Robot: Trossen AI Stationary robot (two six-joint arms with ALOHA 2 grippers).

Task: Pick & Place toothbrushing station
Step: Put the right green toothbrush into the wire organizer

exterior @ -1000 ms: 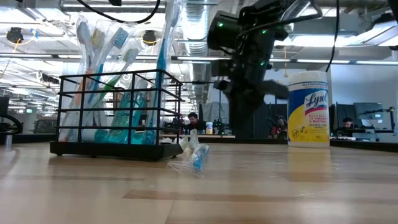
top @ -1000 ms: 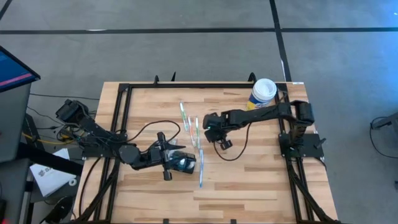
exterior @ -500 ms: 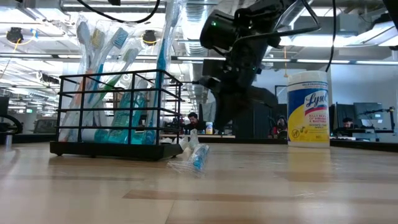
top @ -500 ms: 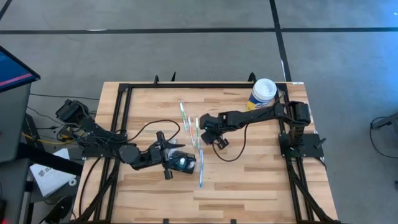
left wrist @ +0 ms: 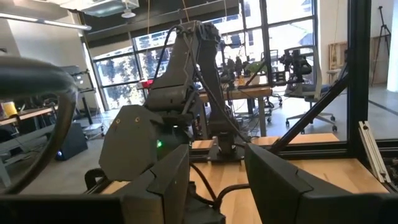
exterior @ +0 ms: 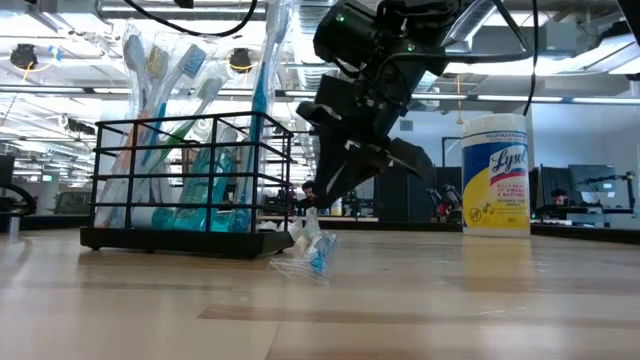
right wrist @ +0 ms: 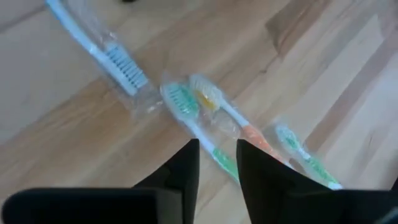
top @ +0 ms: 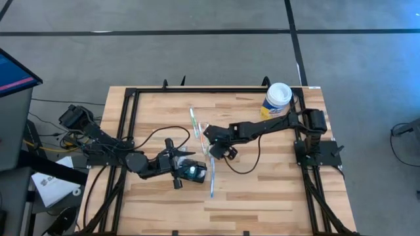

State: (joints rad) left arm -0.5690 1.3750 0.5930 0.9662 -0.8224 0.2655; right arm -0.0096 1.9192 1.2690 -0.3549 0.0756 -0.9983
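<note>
Station: the toothbrushing station (exterior: 185,185), a black wire holder full of wrapped toothbrushes, stands upright nearest the low camera, in the table's front half toward its left edge; no change over the last second.
Left gripper: the left gripper (top: 187,169) hangs well above the table over the station, jaws partly open, as a second ago. They do not grip it.
Loose brush: one wrapped toothbrush (exterior: 312,252) lies flat just beside the station's base.
Right gripper: the right gripper (top: 211,142) has shifted a little leftward, staying low over the loose toothbrushes (right wrist: 205,118) near the table's middle.
Right jaws: a narrow gap, nothing between them; the tips hang just above a green-bristled brush (right wrist: 186,106).
Meaning: in my judgement a pick of one loose brush is being set up; none is lifted yet.
Far side: a wipes canister (top: 278,98) stands at the table's rear right corner, untouched.
</note>
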